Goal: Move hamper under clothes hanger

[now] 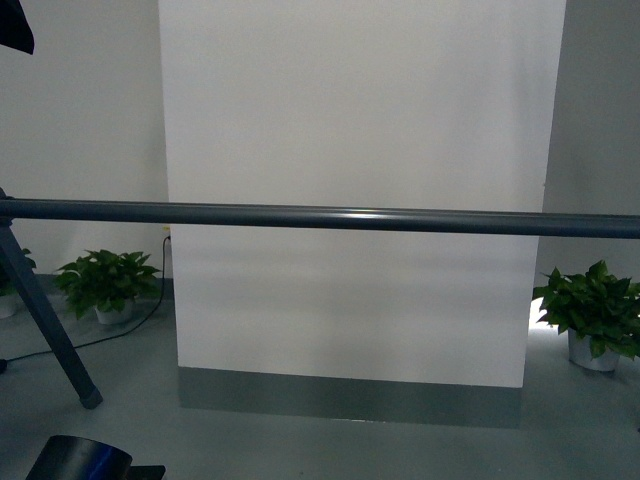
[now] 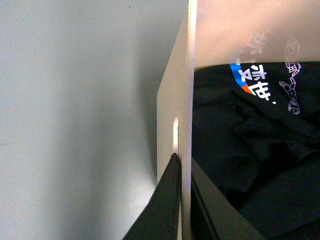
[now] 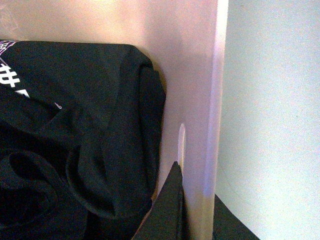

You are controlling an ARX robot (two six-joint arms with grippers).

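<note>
Left gripper [image 2: 183, 167] is pinched on one side wall of the hamper [image 2: 170, 100], one finger outside beside the handle slot and one inside. Right gripper [image 3: 196, 185] is clamped on the opposite wall the same way, and a black T-shirt [image 2: 260, 150] lies just inward of both inner fingers. Step in hand, by judgement: moving the hamper, held between the two tools, toward the clothes hanger [image 1: 320, 216], whose bar crosses ahead of them. Next move calls for even grip and a level advance until the hamper sits beneath that bar.
</note>
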